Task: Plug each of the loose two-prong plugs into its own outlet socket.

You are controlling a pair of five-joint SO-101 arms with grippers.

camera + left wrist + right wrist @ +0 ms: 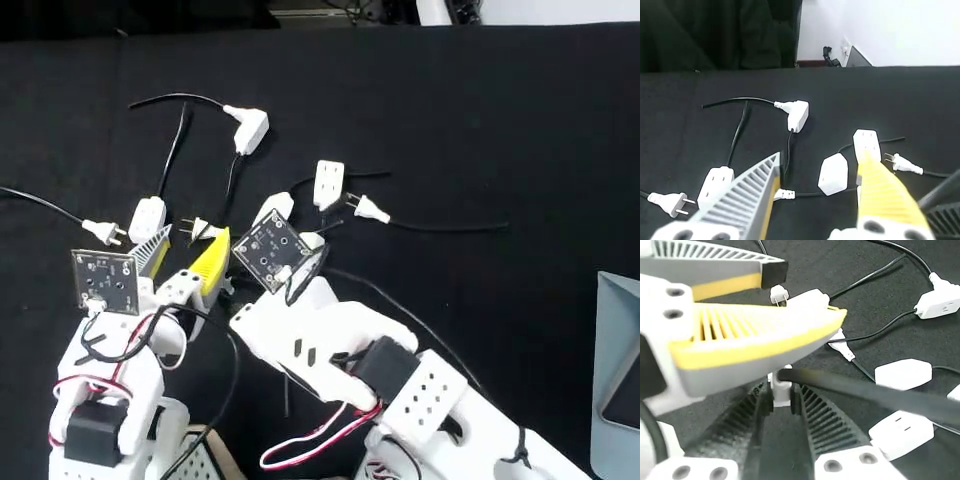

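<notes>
**Two arms crowded over one plug**

Three loose plugs lie on the black counter, none in a socket yet. The middle plug sits well below the released fingers of the left gripper, prongs toward nine o'clock. A socket lies near it at two o'clock. The right gripper sits at five o'clock of that plug. Its black fingers are clenched on a small white piece, which I take for a plug body, though I can't be sure.

The worry is the crowding. The left arm's yellow finger crosses right over the black fingers, so any lift or swing could knock them together and jar the white piece loose. A dark cable runs across the right fingers and may snag. The sockets look light and unanchored, so one could skid away under a push unless braced. The cords overlap, so dragging one plug could tow its neighbours.

Each plug is a small white body with two metal prongs on a thin black cord. A second plug lies out at nine o'clock by a second socket, and a third plug at three o'clock.
</notes>
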